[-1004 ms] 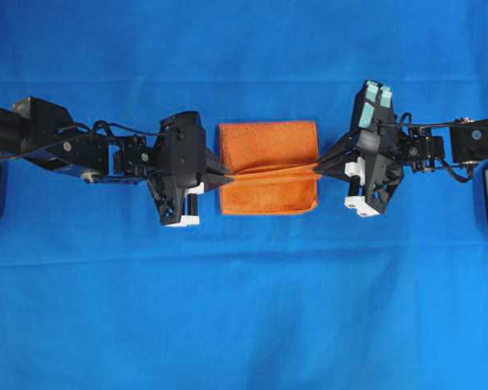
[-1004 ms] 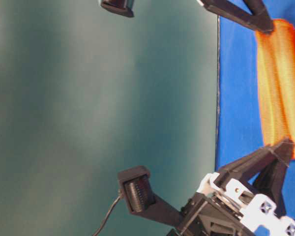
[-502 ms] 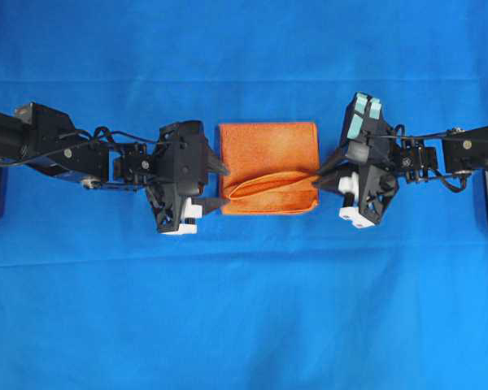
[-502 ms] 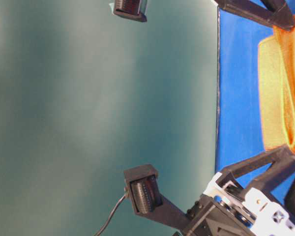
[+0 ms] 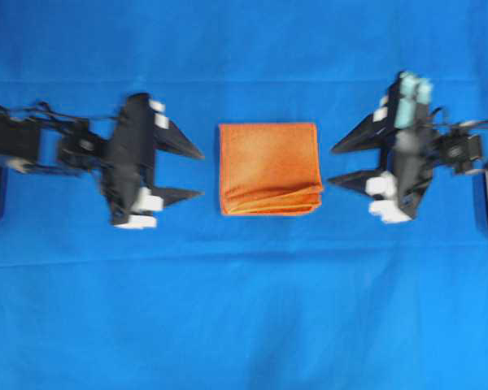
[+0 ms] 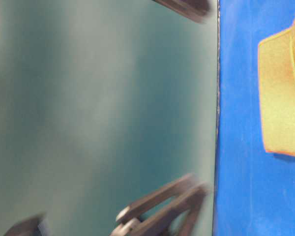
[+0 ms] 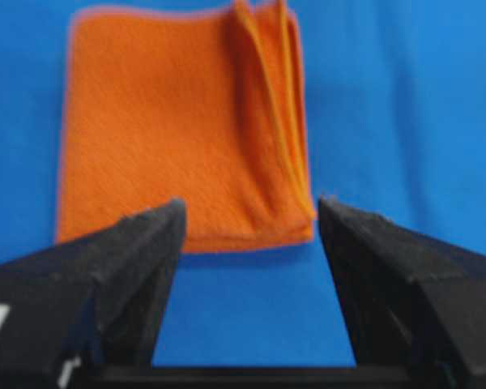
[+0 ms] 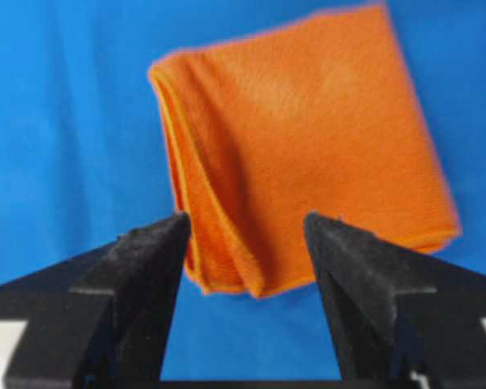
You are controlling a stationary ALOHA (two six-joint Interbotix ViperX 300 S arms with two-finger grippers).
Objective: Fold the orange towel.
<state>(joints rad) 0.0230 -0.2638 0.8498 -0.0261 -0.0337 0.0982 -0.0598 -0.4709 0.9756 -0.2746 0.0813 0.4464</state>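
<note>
though motion-blurred, left end effector (image 5: 197,173) and right end effector (image 5: 337,165) gape empty beside the folded orange towel (image 5: 269,167).

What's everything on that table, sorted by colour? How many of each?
Orange: 1, the folded orange towel
Blue: 1, the big blue sheet underneath everything
Black: 2, the left claw and the right claw, both open and apart from the towel
Total: 4
</note>
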